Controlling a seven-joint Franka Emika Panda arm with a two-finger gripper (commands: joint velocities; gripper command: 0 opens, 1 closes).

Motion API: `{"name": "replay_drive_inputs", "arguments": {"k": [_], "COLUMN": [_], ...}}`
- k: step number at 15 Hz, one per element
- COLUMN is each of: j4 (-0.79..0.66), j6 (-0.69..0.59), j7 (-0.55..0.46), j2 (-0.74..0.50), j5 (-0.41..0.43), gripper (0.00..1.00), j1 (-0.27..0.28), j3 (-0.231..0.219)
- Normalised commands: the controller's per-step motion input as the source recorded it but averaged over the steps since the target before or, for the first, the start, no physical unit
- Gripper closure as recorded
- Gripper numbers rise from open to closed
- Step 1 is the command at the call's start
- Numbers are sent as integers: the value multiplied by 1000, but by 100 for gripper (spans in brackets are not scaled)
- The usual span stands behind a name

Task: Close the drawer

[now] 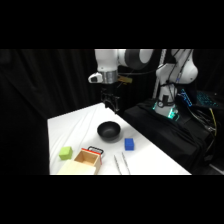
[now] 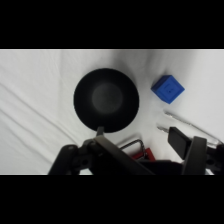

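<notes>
The drawer stands pulled out of its pale wooden cabinet at the table's near left, showing its orange-brown inside. Its red-trimmed front carries a black loop handle and faces the bowl. In the wrist view only the red front and the handle peek out near the bottom, behind the linkage. My gripper hangs high over the far part of the table, above and behind the black bowl, well away from the drawer. In the wrist view the gripper is open with nothing between its fingers.
A black bowl sits mid-table between gripper and drawer. A blue cube lies right of the bowl. A green cube rests left of the drawer. Metal tongs lie near the front edge.
</notes>
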Motion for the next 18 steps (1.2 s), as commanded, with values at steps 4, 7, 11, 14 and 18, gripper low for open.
{"name": "replay_drive_inputs", "arguments": {"k": [4,7,11,14,18], "j4": [50,166,273,301,253], "j6": [56,154,209,210,180], "j7": [-43,-177,-336,-448,-551], "j2": [74,230,294,263,224], "j5": [28,93,175,259,366], "gripper": [0,0,0,0,0], "j1": [-22,-2,-1,-28,-95], "j3": [33,56,82,110,155]}}
